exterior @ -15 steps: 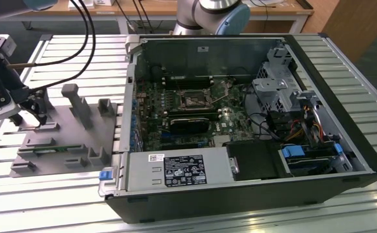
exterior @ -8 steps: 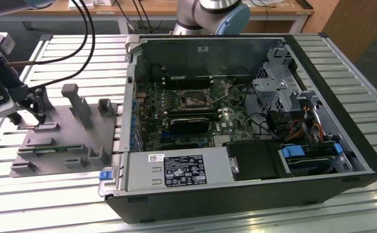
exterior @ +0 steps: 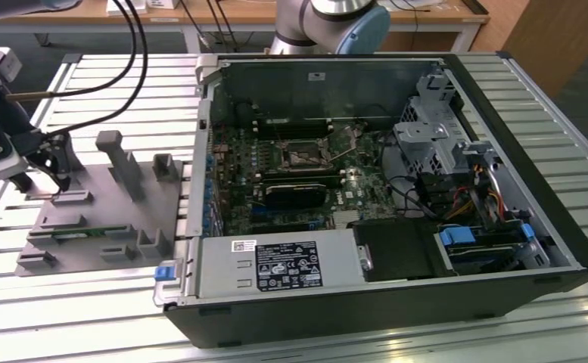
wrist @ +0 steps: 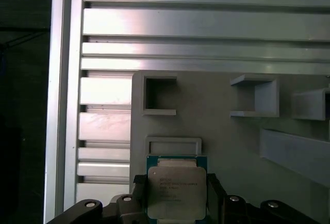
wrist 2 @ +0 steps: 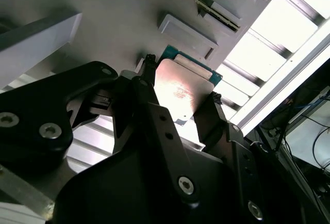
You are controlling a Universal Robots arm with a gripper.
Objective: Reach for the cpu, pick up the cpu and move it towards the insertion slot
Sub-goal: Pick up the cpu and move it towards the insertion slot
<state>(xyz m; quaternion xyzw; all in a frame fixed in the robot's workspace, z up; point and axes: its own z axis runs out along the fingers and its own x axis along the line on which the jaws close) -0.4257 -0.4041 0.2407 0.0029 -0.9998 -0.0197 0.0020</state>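
My gripper point(wrist 2: 181, 79) was closed on the cpu point(wrist: 177, 193), gripping two opposite edges, at the grey fixture plate point(exterior: 87, 213) on the exterior view's left. The insertion slot point(exterior: 301, 155) sat well apart, mid-frame. I judged the pick-up in hand, calling for a level lift.

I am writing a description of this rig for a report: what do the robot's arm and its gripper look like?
The arm is built of rounded grey joints with a light blue cap. The gripper is matt black, with angular plates fastened by silver screws and two narrow fingers. Black cables lead to its wrist end.
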